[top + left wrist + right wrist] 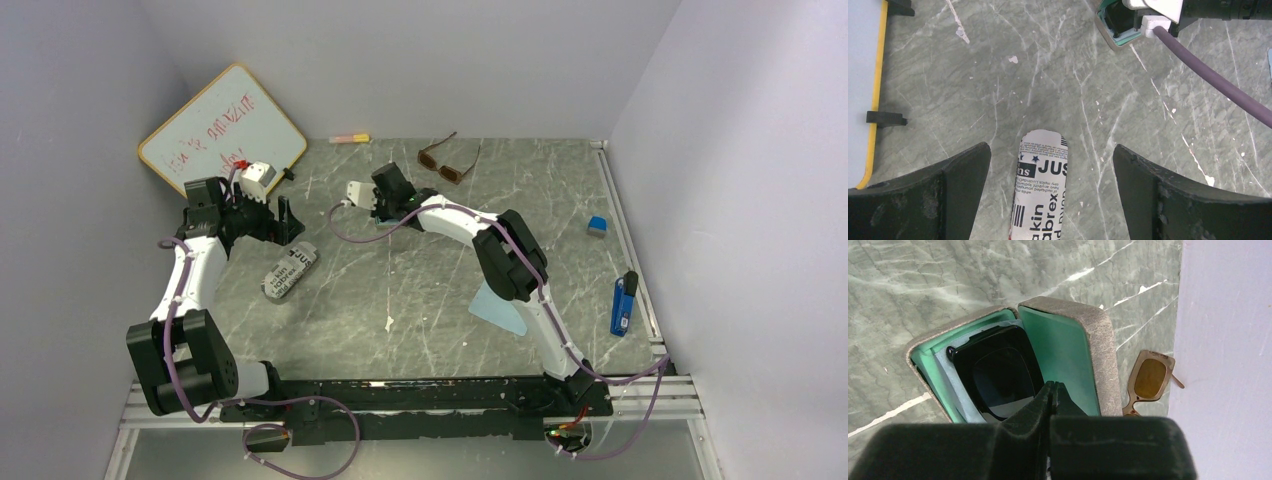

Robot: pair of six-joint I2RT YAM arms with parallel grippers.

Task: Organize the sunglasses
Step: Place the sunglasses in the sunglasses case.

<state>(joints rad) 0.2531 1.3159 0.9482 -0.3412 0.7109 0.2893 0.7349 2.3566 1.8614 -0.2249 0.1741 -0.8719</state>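
Observation:
In the right wrist view a brown case [1100, 350] lies open, showing its green lining. The black sunglasses [998, 372] rest inside it, dark lens up. My right gripper [1052, 386] is shut, its tips just above the case near the hinge, with nothing visible between them. The brown sunglasses [1150, 377] lie on the table beside the back wall, also seen from above [447, 160]. In the top view my right gripper [388, 195] covers the case. My left gripper [1051, 146] stands open over one end of the grey lettered pouch [1043, 190], apart from it.
A whiteboard [225, 128] leans at the back left, with a pink and yellow marker [349, 138] by the back wall. A pale blue sheet [497, 308], a small blue block [597, 226] and a blue tool [622, 305] lie on the right. Walls close three sides.

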